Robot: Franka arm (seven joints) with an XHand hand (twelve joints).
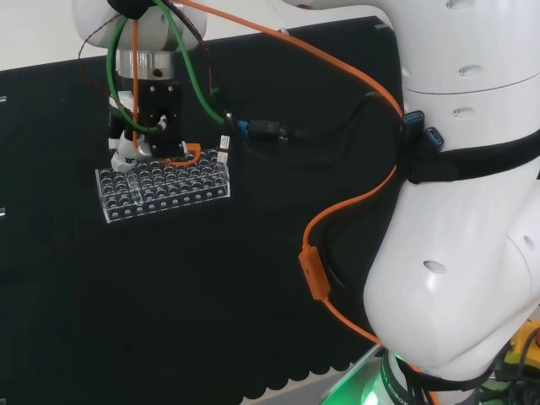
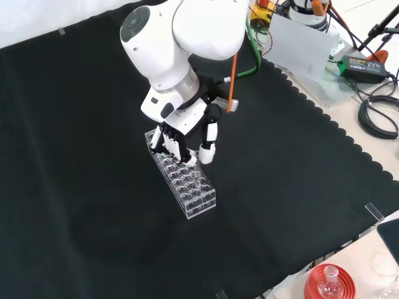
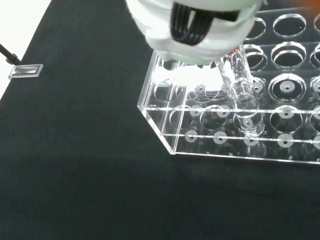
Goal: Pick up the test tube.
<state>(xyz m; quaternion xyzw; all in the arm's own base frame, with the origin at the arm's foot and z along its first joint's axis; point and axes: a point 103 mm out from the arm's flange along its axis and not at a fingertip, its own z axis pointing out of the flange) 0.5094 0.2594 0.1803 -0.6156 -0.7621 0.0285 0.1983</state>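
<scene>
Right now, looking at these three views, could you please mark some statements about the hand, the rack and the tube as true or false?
1. The clear rack stands on the black cloth. True.
2. The hand is far from the rack, over bare cloth. False: it is directly above one end of the rack.
3. In the wrist view a test tube is tilted, its bottom above the rack's holes. True.
4. Every hole of the rack holds a tube. False: the holes in view look empty.
5. A red stand is at the front view's lower right corner. True.
</scene>
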